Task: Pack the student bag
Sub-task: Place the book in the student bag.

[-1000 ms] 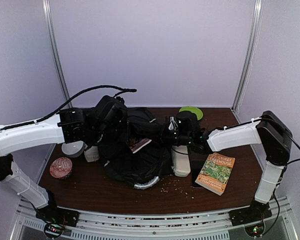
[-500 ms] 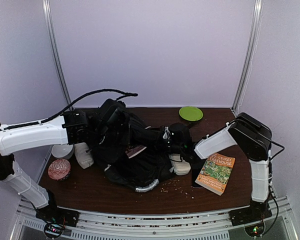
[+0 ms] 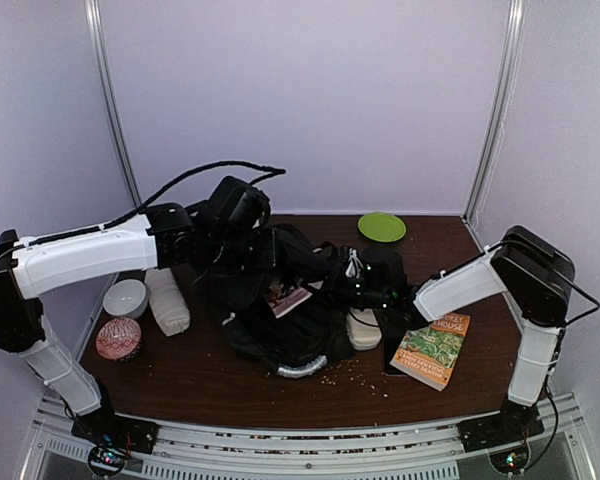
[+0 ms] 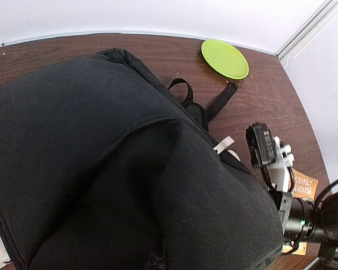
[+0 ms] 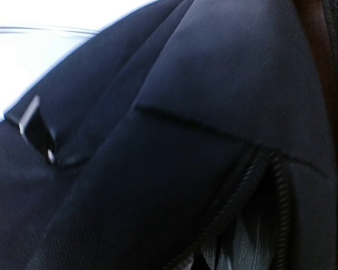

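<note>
We see the black fabric of the student bag (image 5: 174,169) filling almost the whole frame, very close and partly blurred. A folded flap edge (image 5: 186,126) runs across the middle. At the left a small black tab (image 5: 36,132) with a pale tip sticks out of the cloth. At lower right a dark corded seam (image 5: 242,191) curves down beside a patch of shiny grey lining (image 5: 242,247). Upper left is a bright white background (image 5: 22,62); a brownish strip (image 5: 312,56) runs down the upper right.

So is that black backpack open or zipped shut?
Open, it seems: from above, a small booklet shows through a gap in the backpack fabric.
</note>
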### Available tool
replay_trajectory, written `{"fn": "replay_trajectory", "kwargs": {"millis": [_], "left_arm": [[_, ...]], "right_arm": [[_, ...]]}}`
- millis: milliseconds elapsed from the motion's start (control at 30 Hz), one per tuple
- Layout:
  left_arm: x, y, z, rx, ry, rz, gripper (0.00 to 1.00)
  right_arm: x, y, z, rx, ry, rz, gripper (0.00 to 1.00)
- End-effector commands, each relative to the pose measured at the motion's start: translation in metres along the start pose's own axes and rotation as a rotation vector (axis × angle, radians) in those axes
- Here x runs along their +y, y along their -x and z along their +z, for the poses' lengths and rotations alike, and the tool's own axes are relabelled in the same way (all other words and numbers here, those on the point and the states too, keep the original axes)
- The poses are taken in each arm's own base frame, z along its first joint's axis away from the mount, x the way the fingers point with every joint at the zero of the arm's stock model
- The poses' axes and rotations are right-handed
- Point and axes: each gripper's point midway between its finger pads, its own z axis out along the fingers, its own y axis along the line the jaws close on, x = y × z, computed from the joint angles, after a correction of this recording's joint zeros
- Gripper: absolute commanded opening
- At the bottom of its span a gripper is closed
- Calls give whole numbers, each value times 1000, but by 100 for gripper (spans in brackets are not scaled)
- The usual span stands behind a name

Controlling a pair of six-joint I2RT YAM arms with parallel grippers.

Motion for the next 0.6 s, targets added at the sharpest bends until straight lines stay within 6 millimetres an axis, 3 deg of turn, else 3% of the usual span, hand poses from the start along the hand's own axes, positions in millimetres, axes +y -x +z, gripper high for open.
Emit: {"fn": "replay_trajectory", "kwargs": {"millis": [0,233,400,567], "left_arm": [[-48,61,4,-132,-157,-99,0],[-38,59,37,-86,-111,-191,0],[-30,53,43,-75,-98,-214,0],[-27,45,42,-64,-111,-235,0]], "right_arm": [[3,-11,-14,24,-1,-86,0],[-3,-20,-29,36,18,-117,0],[-5,-24,-37,43,18,-126,0],[0,-21,-40,30,23,-88,37]]}}
